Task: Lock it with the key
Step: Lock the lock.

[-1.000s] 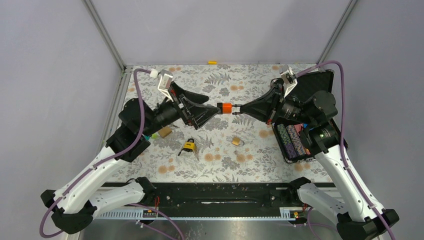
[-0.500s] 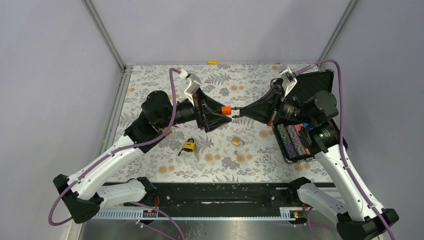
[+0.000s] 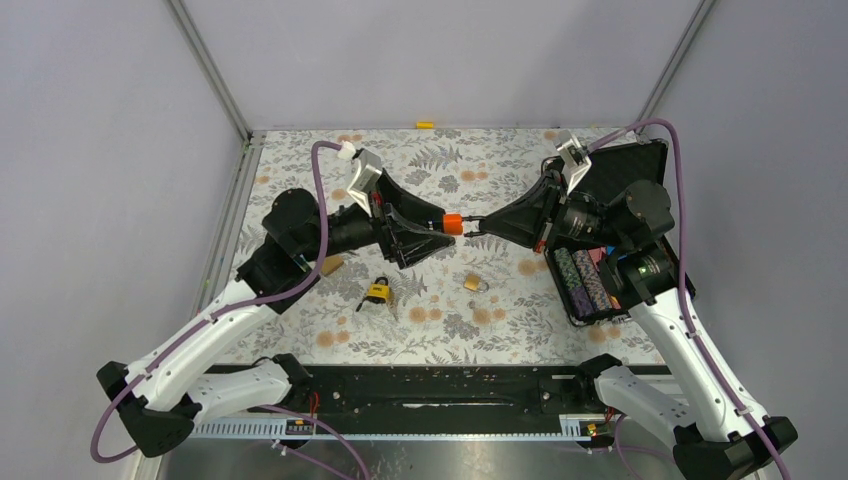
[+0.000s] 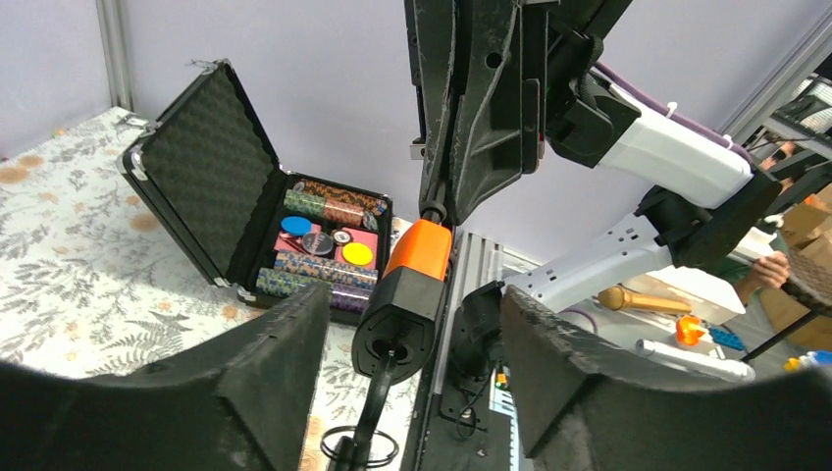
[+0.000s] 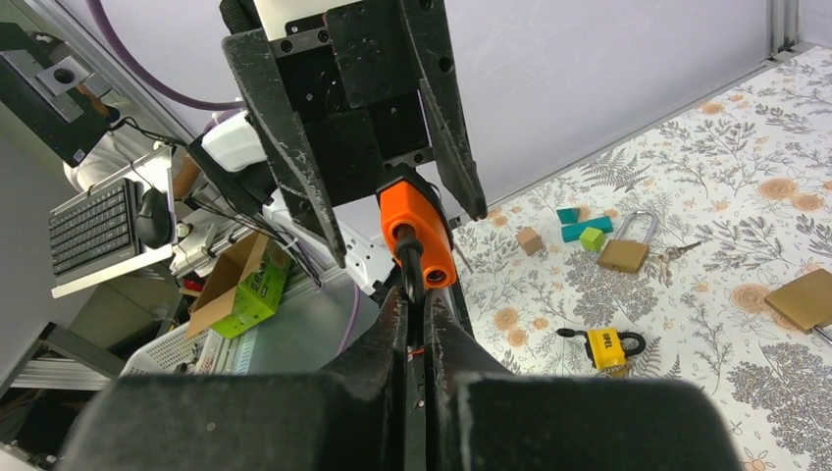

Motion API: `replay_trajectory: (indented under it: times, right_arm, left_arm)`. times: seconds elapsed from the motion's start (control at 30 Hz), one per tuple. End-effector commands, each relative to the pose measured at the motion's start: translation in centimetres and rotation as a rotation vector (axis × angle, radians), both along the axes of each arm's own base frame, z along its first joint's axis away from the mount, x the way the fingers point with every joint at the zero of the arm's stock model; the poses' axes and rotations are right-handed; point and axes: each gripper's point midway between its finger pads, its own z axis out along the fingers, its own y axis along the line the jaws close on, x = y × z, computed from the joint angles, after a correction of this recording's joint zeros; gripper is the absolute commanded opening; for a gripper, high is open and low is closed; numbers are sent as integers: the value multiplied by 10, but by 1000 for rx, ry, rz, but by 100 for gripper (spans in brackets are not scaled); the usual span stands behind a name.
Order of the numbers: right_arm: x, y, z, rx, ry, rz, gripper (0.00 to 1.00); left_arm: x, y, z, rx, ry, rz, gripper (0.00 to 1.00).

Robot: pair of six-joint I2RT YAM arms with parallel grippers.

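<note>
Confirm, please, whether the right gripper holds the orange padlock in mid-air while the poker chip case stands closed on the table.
Not quite: the poker chip case is open, lid raised, as the left wrist view shows. The right gripper does hold the orange padlock in mid-air.

Top view: fingers of the left pincer (image 3: 440, 226) flank the near end of the orange padlock (image 3: 452, 221); contact there cannot be judged. At 3 o'clock the right arm overlaps the chip case (image 3: 640, 165), hiding part of its tray. At 9 o'clock a tan block (image 3: 330, 263) lies partly under the left arm. A yellow item (image 3: 426, 125) at the 12 o'clock edge of the desk (image 3: 500, 330) is too small to identify.

Left wrist view: the black stem (image 4: 378, 392) below the padlock runs off the bottom edge.

Right wrist view: the right pincer (image 5: 414, 294) conceals the shackle's lower part. The lettering on the yellow padlock (image 5: 603, 345) is illegible.
</note>
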Motion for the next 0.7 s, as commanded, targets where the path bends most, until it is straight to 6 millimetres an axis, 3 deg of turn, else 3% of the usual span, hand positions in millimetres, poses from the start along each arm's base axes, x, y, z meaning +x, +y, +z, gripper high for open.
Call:
replay_trajectory:
  times: [0.0,0.17,0.27,0.67]
  right_arm:
    - [-9,-2,23,43,-77,22,0]
    - [-8,-2,21,33,-73,23,0]
    - [-5,-2,17,21,-91,4,0]
    - [0,-6,11,13,-161,-61,0]
  left_arm:
    - [-3,0,16,-49,-49,-21,57]
    - [-5,-5,18,-54,-32,-54,19]
    - [-6,-4,20,-59,-23,-57,2]
    - [-5,-25,25,-76,115,-155,0]
